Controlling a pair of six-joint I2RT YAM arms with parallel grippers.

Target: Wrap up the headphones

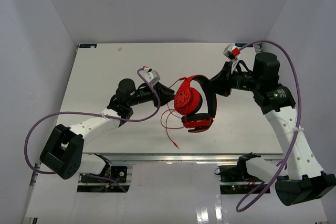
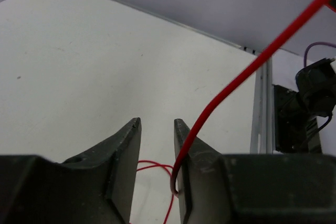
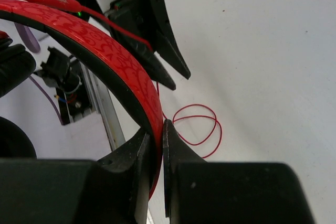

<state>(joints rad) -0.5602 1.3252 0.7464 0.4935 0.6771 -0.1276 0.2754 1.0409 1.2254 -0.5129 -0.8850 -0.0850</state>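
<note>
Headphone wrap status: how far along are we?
Done: right end effector is clamped on the headband, holding the headphones up. In hand: the cord runs past the open left end effector, not gripped. Left: nearly everything; cord loops lie loose on the table and I see no turns around the headphones.

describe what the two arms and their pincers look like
Both arms are white links with black joints and bases: left arm, right arm. A thick purple cable loops along each. Left pincer and right pincer have black tapered wedge fingers.
</note>
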